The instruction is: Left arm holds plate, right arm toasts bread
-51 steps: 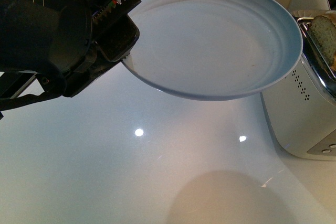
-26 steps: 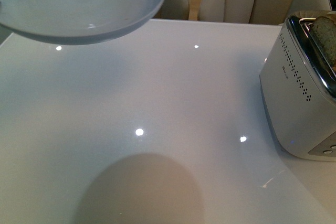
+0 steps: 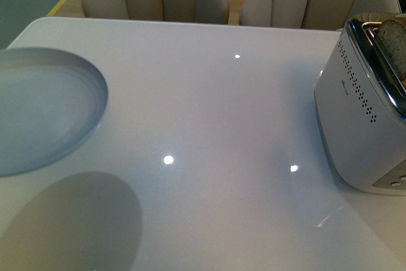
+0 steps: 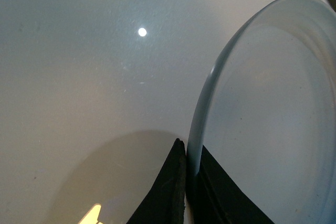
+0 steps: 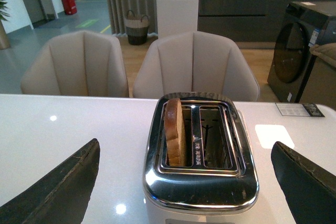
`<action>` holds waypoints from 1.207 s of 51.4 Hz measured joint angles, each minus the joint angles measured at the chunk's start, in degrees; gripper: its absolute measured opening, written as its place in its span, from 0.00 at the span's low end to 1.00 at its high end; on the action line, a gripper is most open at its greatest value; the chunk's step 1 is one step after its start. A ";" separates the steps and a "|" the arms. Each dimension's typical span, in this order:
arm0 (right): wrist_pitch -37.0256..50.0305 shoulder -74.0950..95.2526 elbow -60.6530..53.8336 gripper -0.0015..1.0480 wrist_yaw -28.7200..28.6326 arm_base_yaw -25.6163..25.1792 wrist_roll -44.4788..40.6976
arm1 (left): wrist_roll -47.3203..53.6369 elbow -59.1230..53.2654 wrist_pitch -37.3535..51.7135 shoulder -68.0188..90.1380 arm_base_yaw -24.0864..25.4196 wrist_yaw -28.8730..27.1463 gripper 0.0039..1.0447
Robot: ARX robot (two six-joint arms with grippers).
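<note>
Left tool (image 4: 189, 149) clenched on the rim of the plate (image 4: 273, 103), plate held tilted above the left side of the white counter (image 3: 222, 112), right tool (image 5: 185, 150) spread wide, grasping nothing, facing the toaster (image 5: 199, 190), bread (image 5: 174, 129) upright in one slot

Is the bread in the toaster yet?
Yes: the bread slice stands in one toaster slot, top poking out.

Glossy white table (image 3: 209, 112) with small light glints, silver two-slot toaster (image 3: 356, 109) standing at its right side
</note>
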 joint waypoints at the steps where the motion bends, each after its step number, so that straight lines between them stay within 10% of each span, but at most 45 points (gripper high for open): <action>1: 0.00 0.00 0.00 0.91 0.00 0.00 0.00 | -0.11 -0.35 0.74 0.48 0.11 0.13 0.03; 26: 0.00 0.00 0.00 0.91 0.00 0.00 0.00 | -3.50 -4.44 29.48 26.03 3.89 3.65 0.03; 62: 0.00 0.00 0.00 0.91 -0.02 0.00 0.00 | -3.96 3.34 39.82 47.43 2.14 3.65 0.03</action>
